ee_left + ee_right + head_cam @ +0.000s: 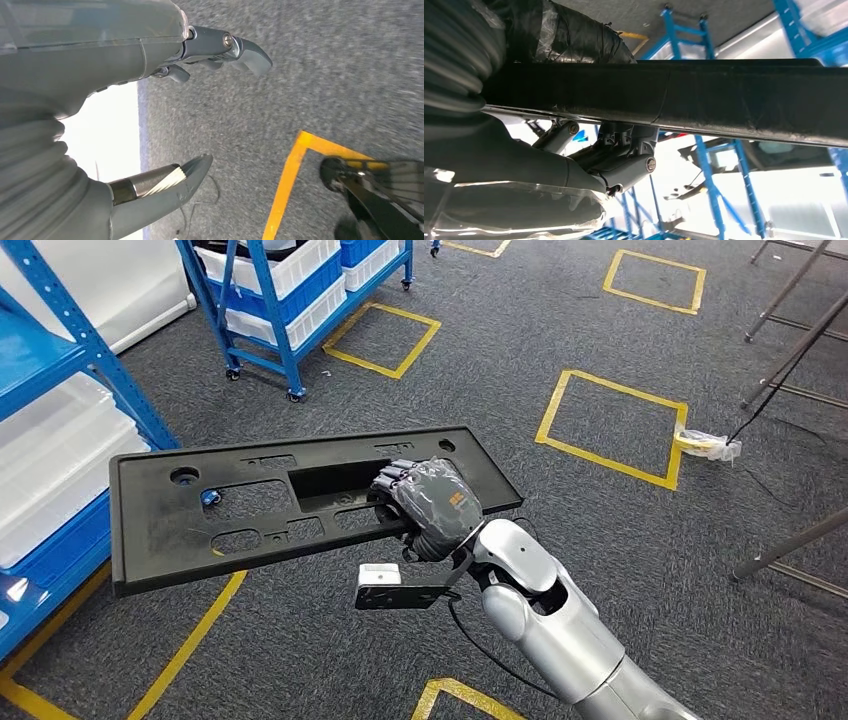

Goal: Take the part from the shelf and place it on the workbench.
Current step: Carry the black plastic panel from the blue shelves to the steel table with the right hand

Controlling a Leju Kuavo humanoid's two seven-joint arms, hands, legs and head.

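The right robot hand (430, 508) is gripping a long, flat black part (250, 505) near one of its ends, with the dark fingers (392, 480) hooking through a rectangular cut-out in the panel and the wrapped palm lying over its upper face. The part is hanging in the air above the grey carpeted floor (600, 540), touching nothing but the hand, and it is stretching away from the hand toward the robot's left, roughly level with a slight tilt. Several other openings and round holes are showing along its length. From the right wrist view, the same part (734, 100) is crossing the picture as a dark bar, with the right robot hand (619, 160) clamping it from both faces, the thumb side pressing one face and the fingers the other.

The left robot hand (165, 125) is holding nothing; its thick grey thumb (170, 185) and the darker fingers (235, 47) are standing apart over the carpet, above a corner of yellow floor tape (295, 170).

Blue shelving (60, 440) carrying pale trays is standing at the robot's left, just beyond the far end of the part. A second blue rack on castors (290, 310) is standing farther back. Yellow tape squares (615, 425) are marking the floor, and dark stand legs (790, 350) are reaching in at the right.
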